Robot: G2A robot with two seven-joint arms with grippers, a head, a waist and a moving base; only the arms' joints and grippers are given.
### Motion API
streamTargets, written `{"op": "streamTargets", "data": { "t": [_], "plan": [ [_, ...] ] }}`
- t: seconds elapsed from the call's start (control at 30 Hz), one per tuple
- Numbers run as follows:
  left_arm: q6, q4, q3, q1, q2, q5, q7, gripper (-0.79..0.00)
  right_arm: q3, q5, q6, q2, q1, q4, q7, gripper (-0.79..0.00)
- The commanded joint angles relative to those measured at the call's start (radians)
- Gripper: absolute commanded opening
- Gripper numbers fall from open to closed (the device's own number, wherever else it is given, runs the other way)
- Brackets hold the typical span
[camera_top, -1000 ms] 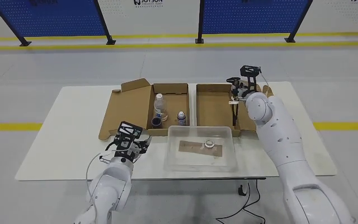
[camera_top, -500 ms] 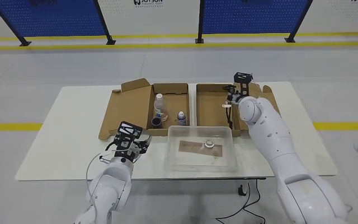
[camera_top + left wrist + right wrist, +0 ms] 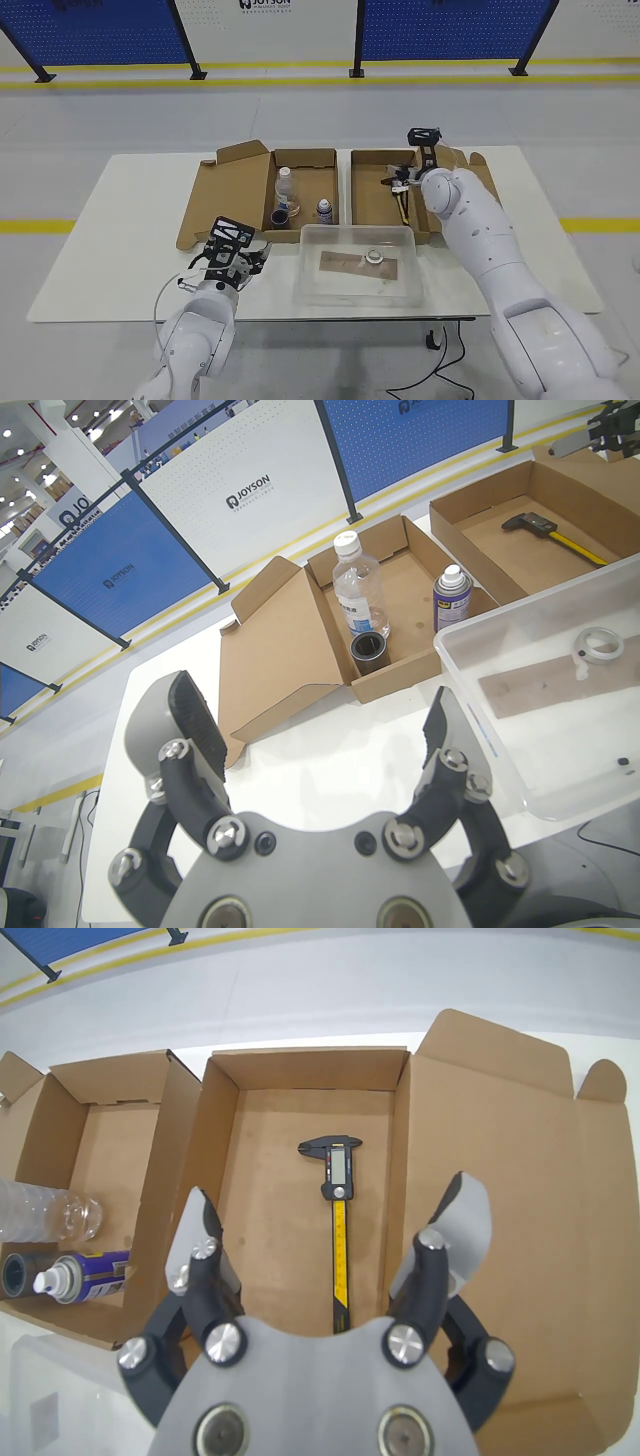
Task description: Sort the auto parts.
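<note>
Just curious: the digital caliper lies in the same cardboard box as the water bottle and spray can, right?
No. The right wrist view shows the digital caliper in a separate cardboard box, beside the one holding the water bottle and spray can.

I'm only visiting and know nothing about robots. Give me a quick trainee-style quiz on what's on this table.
1. True or false: the clear plastic water bottle stands in the brown cardboard box holding the black-and-yellow digital caliper.
2. What holds the silver metal ring? A) a cardboard box B) the clear plastic tray C) a gripper
3. Fill in: the right gripper above the caliper is ____.
Key: 1 false; 2 B; 3 open.
</note>
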Motion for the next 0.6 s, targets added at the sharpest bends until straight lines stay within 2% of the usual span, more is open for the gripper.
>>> {"op": "streamTargets", "data": {
  "t": [0.0, 0.13, 0.3, 0.57],
  "plan": [
    [0.000, 0.000, 0.000, 0.000, 0.000, 0.000, 0.000, 0.000, -0.008, -0.011, -0.020, -0.002, 0.004, -0.015, 0.002, 0.000],
    [0.000, 0.000, 0.000, 0.000, 0.000, 0.000, 0.000, 0.000, -0.026, -0.055, -0.084, 0.001, 0.006, -0.068, 0.017, 0.000],
    [0.000, 0.000, 0.000, 0.000, 0.000, 0.000, 0.000, 0.000, -0.028, -0.105, -0.135, 0.016, -0.047, -0.229, 0.079, 0.000],
    [0.000, 0.000, 0.000, 0.000, 0.000, 0.000, 0.000, 0.000, 0.058, -0.165, -0.147, 0.069, -0.242, -0.591, 0.217, 0.000]
  ]
}}
